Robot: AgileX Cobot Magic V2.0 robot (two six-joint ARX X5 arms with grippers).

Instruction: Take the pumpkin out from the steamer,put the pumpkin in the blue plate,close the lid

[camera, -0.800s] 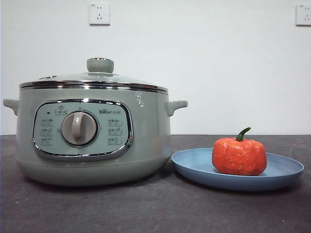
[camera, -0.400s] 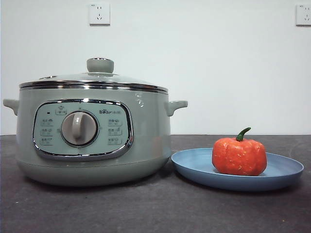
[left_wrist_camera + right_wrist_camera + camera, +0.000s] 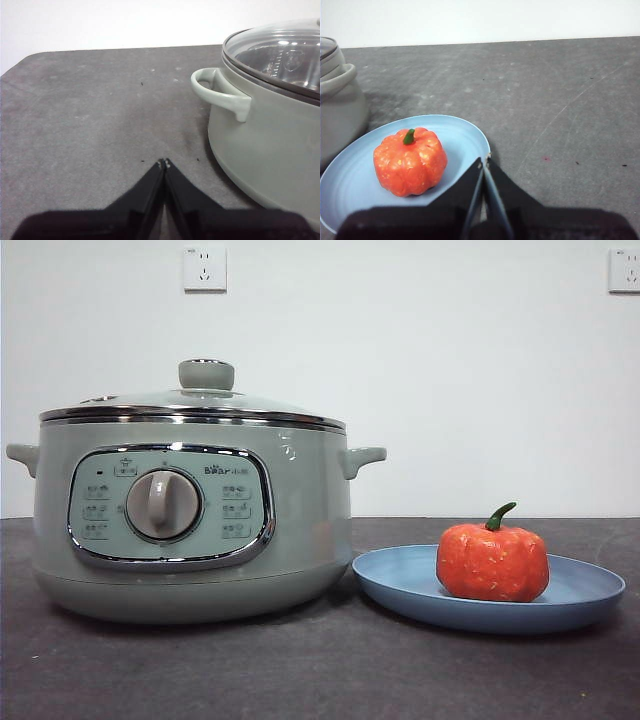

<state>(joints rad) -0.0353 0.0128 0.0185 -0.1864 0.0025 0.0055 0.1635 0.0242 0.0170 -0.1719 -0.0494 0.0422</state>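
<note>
A: Quick pass. Landmark is the steamer (image 3: pixel 190 515), sage green, dial and panel facing the front camera. Where's the lid (image 3: pixel 195 405)?

B: On the steamer, sitting flat on its rim, knob up. The left wrist view shows the glass dome (image 3: pixel 280 52) seated too, with one side handle (image 3: pixel 222 92) sticking out below it.

A: Pumpkin (image 3: pixel 492 560)?

B: Out of the steamer, beside it, resting on the blue plate (image 3: pixel 590 590). Upright, green stem up. Right wrist view agrees: pumpkin (image 3: pixel 410 162) on the plate (image 3: pixel 465 135), about in the middle of it.

A: Plate relative to the steamer?

B: On the desk (image 3: pixel 320 670) just beside the steamer; near edge looks very close to the steamer's base, can't tell if they touch.

A: Tools?

B: Left tool (image 3: pixel 164 163): jaws pressed together at the tips, nothing in them, over bare desk beside the steamer, near that handle but apart from it. Right tool (image 3: pixel 484 161): jaws also closed tip to tip, empty, by the plate's rim on the side away from the steamer, pumpkin close but not touched.

A: Arms in the front view?

B: Neither shows there. Two wall sockets (image 3: pixel 204 268) behind the steamer, that's all.
</note>
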